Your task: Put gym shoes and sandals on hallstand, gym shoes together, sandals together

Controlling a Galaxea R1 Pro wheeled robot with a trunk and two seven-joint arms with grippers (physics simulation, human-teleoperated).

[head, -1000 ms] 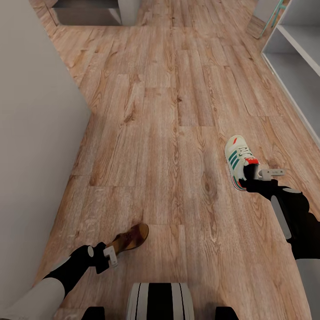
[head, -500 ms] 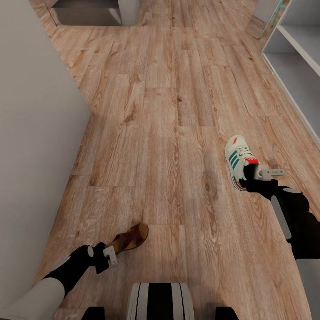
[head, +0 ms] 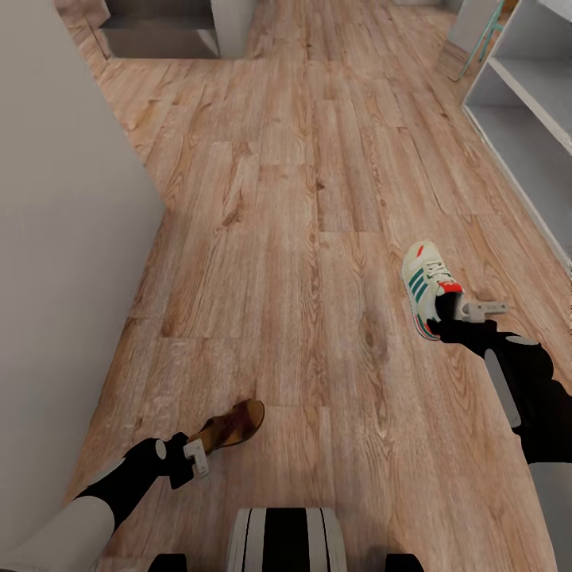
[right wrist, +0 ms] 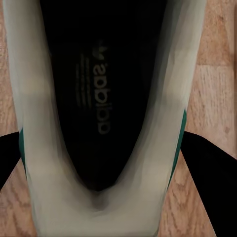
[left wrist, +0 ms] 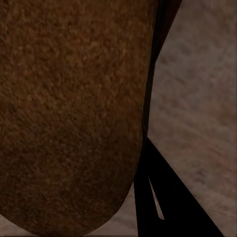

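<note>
Wood-plank corridor floor (head: pixel 302 238); grey hallstand (head: pixel 520 103)

The head camera looks steeply down along the corridor floor (head: pixel 302 238), taking in both arms. The left wrist camera sits pressed close against the sandal (left wrist: pixel 69 113) (head: pixel 232 425), and the right wrist camera peers straight into the gym shoe (right wrist: pixel 106 98) (head: pixel 425 286). Each wrist view shares floor planks with the head view.

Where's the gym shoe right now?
In the head view the gym shoe is at right, its heel held in the right tool, over the corridor floor, short of the hallstand.
</note>
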